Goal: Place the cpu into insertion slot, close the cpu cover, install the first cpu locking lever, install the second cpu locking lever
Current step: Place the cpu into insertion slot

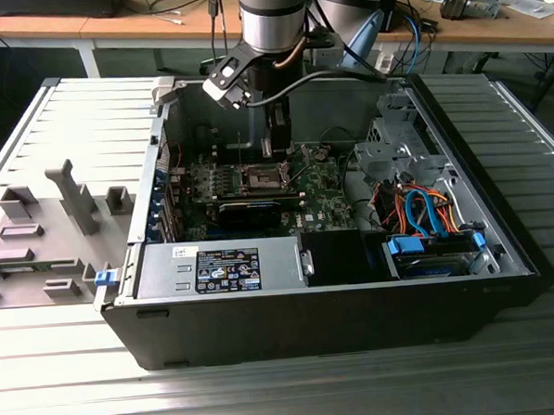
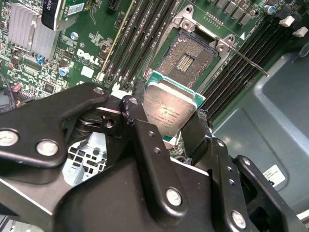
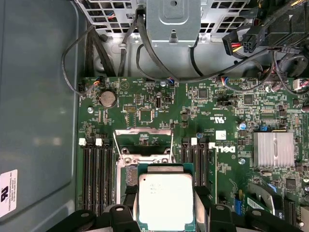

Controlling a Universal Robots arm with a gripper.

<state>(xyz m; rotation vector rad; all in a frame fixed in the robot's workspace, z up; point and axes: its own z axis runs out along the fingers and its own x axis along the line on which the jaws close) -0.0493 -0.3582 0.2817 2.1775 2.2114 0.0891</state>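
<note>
pinching cpu (image 2: 170,107) flat by its edges in closed gripper (image 2: 166,115), to seat square. hovering, bare slot (image 2: 190,58) below gripper.

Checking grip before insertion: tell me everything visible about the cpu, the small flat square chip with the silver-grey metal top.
The cpu is a flat square chip: dull silver-grey metal lid with faint print, on a green board showing as a thin border. The black gripper is shut on it, fingers pressing two opposite edges. It hangs lid up, clear of the dark square insertion slot, which lies open and empty; not seated.
</note>
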